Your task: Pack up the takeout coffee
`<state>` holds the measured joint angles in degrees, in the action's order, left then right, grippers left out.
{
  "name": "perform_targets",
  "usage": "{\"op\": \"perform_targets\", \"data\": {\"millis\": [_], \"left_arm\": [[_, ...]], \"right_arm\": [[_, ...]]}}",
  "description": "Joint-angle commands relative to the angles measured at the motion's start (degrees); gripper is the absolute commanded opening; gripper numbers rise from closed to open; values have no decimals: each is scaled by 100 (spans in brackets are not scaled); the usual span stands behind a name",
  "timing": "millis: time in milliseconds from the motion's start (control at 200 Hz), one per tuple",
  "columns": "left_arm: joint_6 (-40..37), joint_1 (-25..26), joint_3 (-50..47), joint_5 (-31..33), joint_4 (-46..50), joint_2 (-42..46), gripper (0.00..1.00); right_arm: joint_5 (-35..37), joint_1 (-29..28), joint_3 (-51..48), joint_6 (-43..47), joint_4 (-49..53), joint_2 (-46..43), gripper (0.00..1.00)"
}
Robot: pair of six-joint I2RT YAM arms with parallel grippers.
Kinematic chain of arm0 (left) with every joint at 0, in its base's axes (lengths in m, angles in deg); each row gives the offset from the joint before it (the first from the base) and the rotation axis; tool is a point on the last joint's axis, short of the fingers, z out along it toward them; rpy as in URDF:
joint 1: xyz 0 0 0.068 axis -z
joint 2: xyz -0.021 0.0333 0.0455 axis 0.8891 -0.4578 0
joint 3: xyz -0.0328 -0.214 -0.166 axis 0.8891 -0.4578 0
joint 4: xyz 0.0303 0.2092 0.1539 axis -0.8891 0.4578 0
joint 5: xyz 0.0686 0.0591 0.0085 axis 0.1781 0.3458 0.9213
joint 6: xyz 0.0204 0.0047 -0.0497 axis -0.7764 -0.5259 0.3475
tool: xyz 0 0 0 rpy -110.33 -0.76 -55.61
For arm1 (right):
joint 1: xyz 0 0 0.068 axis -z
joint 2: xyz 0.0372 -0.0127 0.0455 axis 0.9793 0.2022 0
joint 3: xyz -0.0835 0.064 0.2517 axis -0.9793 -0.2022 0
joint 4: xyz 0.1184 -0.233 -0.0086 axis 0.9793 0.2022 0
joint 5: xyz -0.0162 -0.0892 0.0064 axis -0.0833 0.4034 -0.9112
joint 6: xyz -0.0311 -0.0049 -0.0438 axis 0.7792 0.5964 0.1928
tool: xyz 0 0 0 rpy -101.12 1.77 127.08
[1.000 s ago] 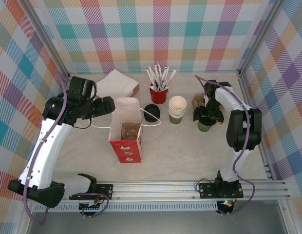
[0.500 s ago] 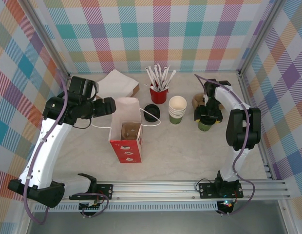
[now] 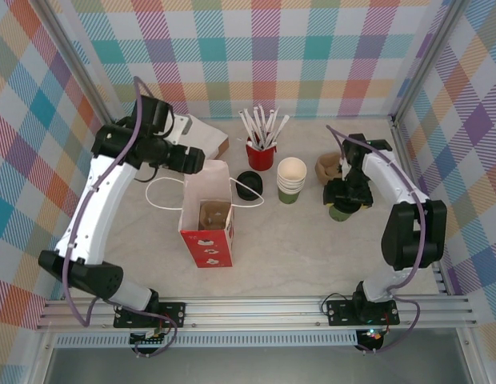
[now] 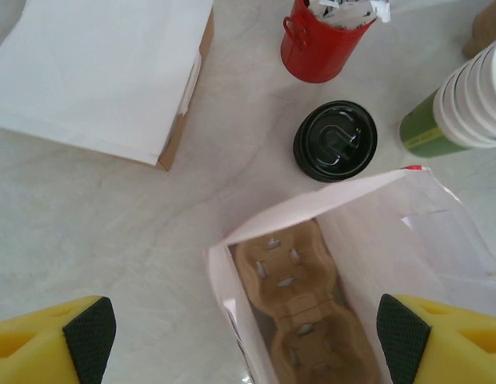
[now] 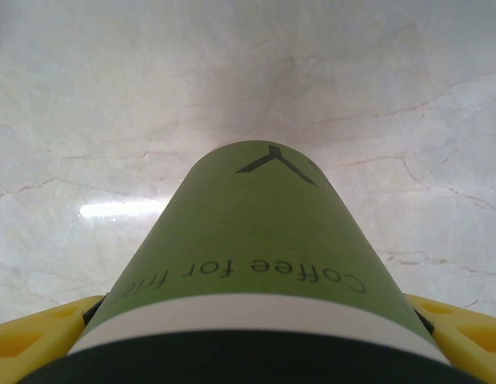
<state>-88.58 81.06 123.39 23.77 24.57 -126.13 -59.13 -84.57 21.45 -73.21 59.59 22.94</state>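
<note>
The takeout coffee [image 3: 339, 212] is a green paper cup with a black lid, standing right of centre. My right gripper [image 3: 343, 198] is shut on it, and in the right wrist view the cup [image 5: 256, 240] presses against both yellow fingers [image 5: 452, 324] just below the lid. Whether its base rests on the table I cannot tell. The red and white paper bag [image 3: 206, 210] stands open at centre-left with a brown pulp carrier [image 4: 304, 320] lying in it. My left gripper [image 3: 192, 158] hovers open at the bag's back edge [image 4: 246, 340], holding nothing.
A loose black lid [image 3: 250, 182] lies beside the bag, next to a stack of green cups [image 3: 291, 180]. A red cup of white sticks [image 3: 261, 152] stands behind them. Flat white bags [image 3: 196, 136] lie at back left, and another brown carrier [image 3: 328, 166] behind the right gripper.
My left arm has swung back and to the right, bringing its gripper above the bag's rear edge. My right gripper has narrowed onto the green cup and risen slightly.
</note>
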Motion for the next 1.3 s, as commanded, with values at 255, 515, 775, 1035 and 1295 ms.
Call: {"op": "perform_targets", "data": {"millis": [255,515,775,1035,1295], "left_arm": [[-1420,-45,679,-483,318,-1139,86],[-1557,-44,739,-1090,482,-1488,76],[-1385,2,679,-1292,520,-1512,20],[-164,377,64,-691,15,-913,7],[571,778,-745,-992,-522,-261,8]], "right_arm": [[-296,-185,-209,-153,240,-550,75],[-441,-213,-296,-139,378,-876,75],[-752,-266,-87,-130,576,-1331,71],[-1170,-422,479,-347,1127,-1861,69],[-1049,-710,1725,-459,1903,-1976,68]]}}
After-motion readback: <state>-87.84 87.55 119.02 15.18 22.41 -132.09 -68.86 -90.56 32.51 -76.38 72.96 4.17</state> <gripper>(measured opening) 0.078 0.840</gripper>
